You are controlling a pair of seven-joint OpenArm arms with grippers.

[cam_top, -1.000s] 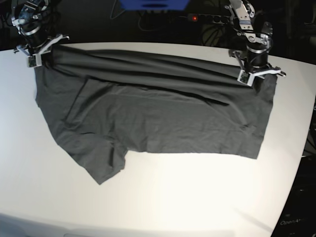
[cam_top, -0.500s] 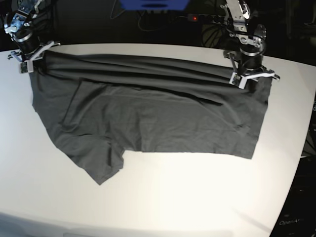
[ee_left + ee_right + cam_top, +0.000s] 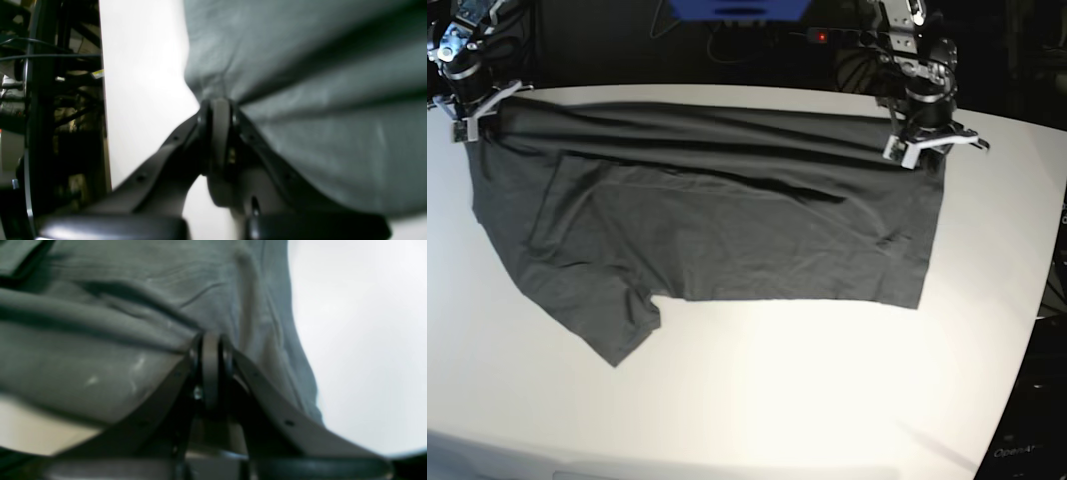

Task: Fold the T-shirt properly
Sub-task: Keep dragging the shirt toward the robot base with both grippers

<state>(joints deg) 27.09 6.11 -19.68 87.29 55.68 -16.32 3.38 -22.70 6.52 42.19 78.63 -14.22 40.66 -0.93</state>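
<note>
Nearest the camera, bare white table (image 3: 757, 400). Beyond it the T-shirt (image 3: 727, 230) lies spread across the tabletop, one sleeve pointing toward the near edge. At its far edge, my left gripper (image 3: 924, 148) is clamped tight on one corner and my right gripper (image 3: 477, 112) pinches the other, cloth ridged between them.

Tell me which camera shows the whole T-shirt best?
The base view: the T-shirt lies spread across the table, every edge visible. Both wrist views show white table and only a blurry part of the cloth, pinched in each gripper.
</note>
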